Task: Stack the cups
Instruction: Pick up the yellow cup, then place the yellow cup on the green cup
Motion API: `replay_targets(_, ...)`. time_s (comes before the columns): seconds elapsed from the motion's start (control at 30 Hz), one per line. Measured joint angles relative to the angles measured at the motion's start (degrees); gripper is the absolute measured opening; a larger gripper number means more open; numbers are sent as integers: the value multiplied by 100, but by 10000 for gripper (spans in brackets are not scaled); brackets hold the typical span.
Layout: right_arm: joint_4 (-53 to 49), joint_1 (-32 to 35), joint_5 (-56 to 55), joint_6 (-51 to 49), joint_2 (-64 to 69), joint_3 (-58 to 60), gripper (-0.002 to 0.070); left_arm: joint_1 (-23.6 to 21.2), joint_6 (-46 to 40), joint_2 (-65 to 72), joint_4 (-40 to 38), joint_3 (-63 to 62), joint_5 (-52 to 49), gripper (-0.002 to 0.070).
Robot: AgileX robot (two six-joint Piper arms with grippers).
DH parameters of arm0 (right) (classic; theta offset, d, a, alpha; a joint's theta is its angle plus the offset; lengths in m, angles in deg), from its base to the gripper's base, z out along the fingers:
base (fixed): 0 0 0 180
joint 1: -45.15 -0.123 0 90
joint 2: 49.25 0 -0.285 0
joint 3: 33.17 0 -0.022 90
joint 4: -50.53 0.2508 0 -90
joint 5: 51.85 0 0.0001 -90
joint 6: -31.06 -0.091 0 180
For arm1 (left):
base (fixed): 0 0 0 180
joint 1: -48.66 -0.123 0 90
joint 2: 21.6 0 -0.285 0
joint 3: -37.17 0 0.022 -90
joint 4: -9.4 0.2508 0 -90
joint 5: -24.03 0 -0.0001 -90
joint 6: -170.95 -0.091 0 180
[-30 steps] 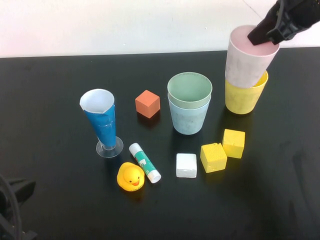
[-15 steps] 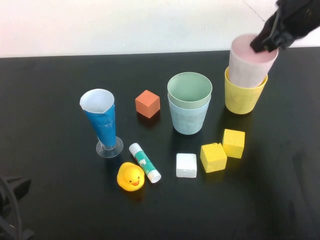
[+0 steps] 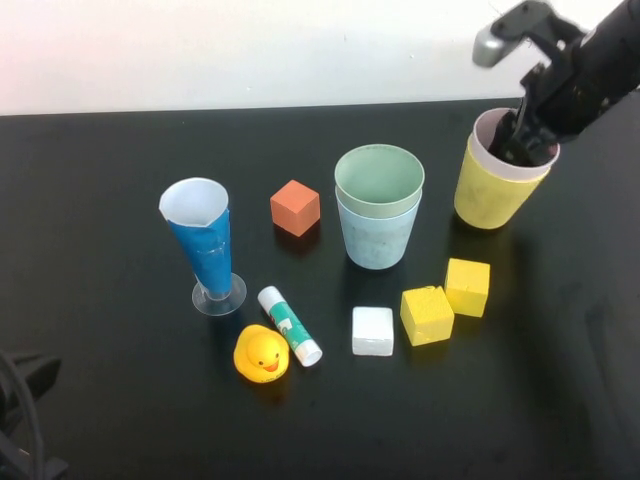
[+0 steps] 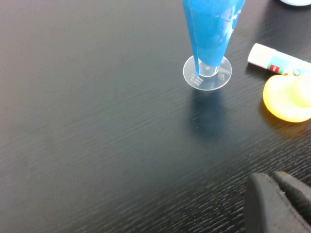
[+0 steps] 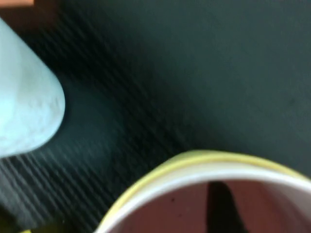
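Dipping with the right gripper [image 3: 522,140] into the mouth of the pale pink cup [image 3: 481,150], to the right of the mint green cup [image 3: 378,178] and slightly farther back. Cannot tell whether spread or pressed together, since only a dark part of it shows inside the pink wall in the right wrist view. Seated deep inside the yellow cup [image 3: 488,200], that pink cup, with just its pale rim showing above the yellow one. Leaning a little to the right on the black table [image 3: 120,150], both of them, as one stack.

Nested likewise, the mint green cup inside the light blue cup [image 3: 378,242], upright, well apart from the yellow and pink pair.

Just left of the mint green cup, an orange cube [image 3: 295,207]. Farther left, a tall blue glass [image 3: 205,245] on a clear foot. Nearer the robot than the mint green cup, a white cube [image 3: 372,331], and to its right two yellow cubes [image 3: 427,314], touching or nearly so. Left of the white cube, a glue stick [image 3: 290,325] lying flat, with a yellow rubber duck [image 3: 262,353] just beside it.

Far to the near left of the mint green cup, parked fairly high over the bare table, the left gripper [image 4: 279,204], pressed together and holding nothing, with the blue glass's foot, the glue stick and the duck ahead of it in its wrist view.
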Motion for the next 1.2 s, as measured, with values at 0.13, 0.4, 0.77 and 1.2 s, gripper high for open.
replay_targets(0.13,13,0,191,0,60,0,239,0,0,0,23,0,0,0)
replay_targets(0.4,-34,-12,282,0,-625,-407,230,0,0,0,65,0,-10,0)
replay_targets(0.77,874,-648,533,352,-1196,-1223,230,0,-10,0,65,0,-22,0)
replay_targets(1.2,606,-1198,533,38,-336,-1223,230,0,-10,0,65,0,-22,0)
